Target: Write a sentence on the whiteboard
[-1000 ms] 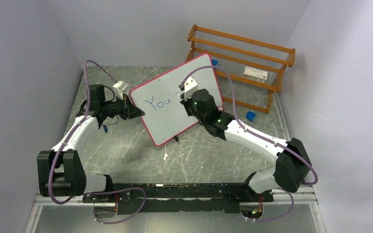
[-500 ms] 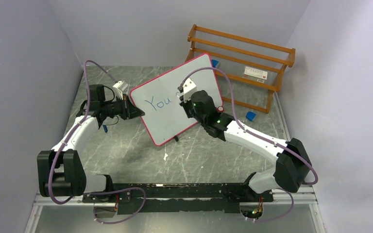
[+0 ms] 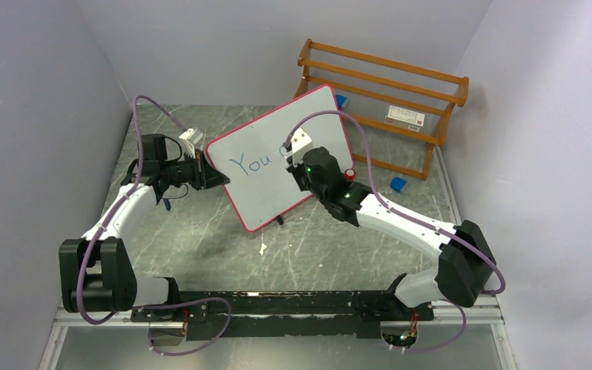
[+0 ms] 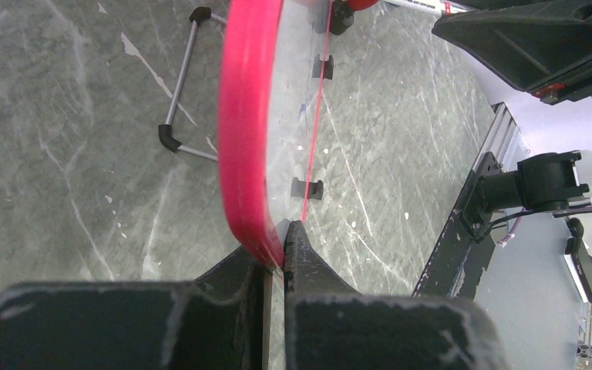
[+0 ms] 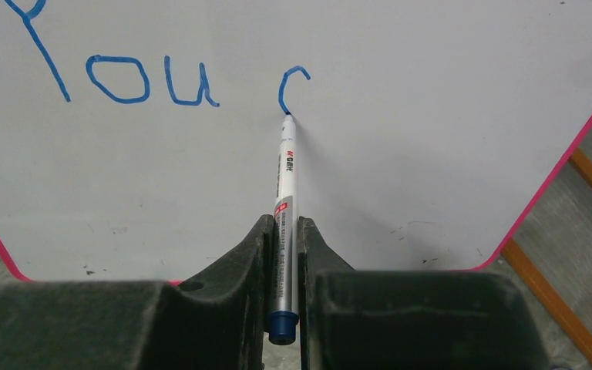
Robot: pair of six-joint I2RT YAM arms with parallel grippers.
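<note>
- The whiteboard (image 3: 271,189) stands propped and tilted on the table (image 3: 223,239) between the two arms. Its left edge is in the left jaws and its face is turned towards the right jaws.
- The sentence (image 5: 123,77) so far reads "You" in blue, with a "c" begun just to its right.
- The left jaws are pinched shut on the pink frame (image 4: 248,116) at the board's left edge, one finger on each side of it.
- The right jaws are closed narrowly on a white marker (image 5: 285,193), which points straight out from between them. Its tip touches the board at the lower end of the "c".
- A wooden rack (image 3: 385,77) stands behind the board. A white label (image 3: 405,117) shows on it, and a small blue thing (image 3: 398,183) lies on the table near its foot.
</note>
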